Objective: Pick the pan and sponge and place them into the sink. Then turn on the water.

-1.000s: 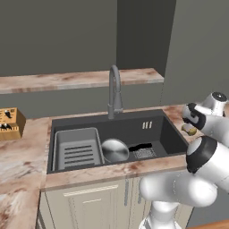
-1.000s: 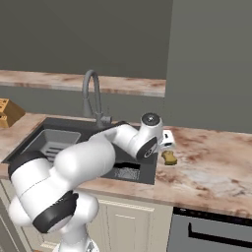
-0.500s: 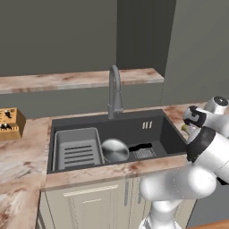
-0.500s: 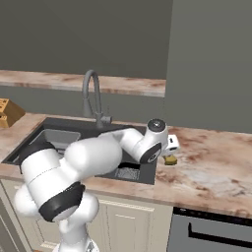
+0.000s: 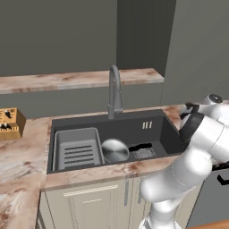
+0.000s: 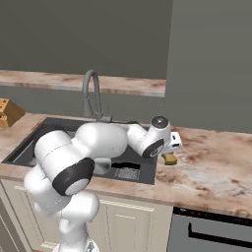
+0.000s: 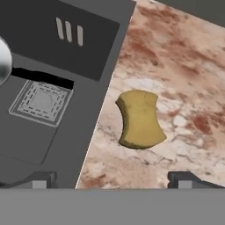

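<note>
Now the pan (image 5: 114, 150) lies in the sink (image 5: 154, 123), black handle reaching toward the drain grate (image 7: 40, 102). The sponge (image 7: 139, 118) sits on the counter (image 7: 184, 74) just beside the sink's right edge. The gripper (image 7: 112, 179) hangs above it, fingers spread wide, empty. Sponge looks light, soft, squashy; likely to give under the pads and unlikely to slip. Best taken across its narrower waist, fingers either side, low to the counter
</note>
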Motion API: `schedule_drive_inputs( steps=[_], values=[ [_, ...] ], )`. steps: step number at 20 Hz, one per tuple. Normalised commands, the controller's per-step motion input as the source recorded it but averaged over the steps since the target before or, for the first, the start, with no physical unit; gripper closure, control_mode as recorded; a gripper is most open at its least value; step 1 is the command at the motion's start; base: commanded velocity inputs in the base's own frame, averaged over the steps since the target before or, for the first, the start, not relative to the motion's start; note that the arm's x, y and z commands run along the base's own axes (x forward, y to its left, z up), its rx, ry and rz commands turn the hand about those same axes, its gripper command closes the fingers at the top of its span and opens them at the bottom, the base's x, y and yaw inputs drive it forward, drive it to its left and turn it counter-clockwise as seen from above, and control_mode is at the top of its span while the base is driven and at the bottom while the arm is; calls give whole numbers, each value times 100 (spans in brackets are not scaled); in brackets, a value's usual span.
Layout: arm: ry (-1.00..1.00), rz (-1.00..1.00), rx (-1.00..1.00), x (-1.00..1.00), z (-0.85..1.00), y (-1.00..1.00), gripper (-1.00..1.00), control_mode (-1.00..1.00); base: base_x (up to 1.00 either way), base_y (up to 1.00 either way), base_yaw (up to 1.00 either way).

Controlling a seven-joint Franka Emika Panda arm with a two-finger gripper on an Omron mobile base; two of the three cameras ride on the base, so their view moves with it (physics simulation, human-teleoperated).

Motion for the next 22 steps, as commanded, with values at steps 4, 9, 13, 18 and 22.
schedule_drive_inputs(
  steps=[4, 9, 13, 18, 22],
  values=[
    [2, 1, 0, 21, -24, -19, -100, -100, 0, 0, 0],
    [3, 2, 0, 25, -25, -18, -100, -100, 0, 0, 0],
    [4, 2, 0, 30, -20, -13, -100, -100, 0, 0, 0],
    [4, 2, 0, 35, -14, -14, -100, -100, 0, 0, 0],
    [4, 3, 0, 32, -25, -13, -100, -100, 0, 0, 0]
  ],
)
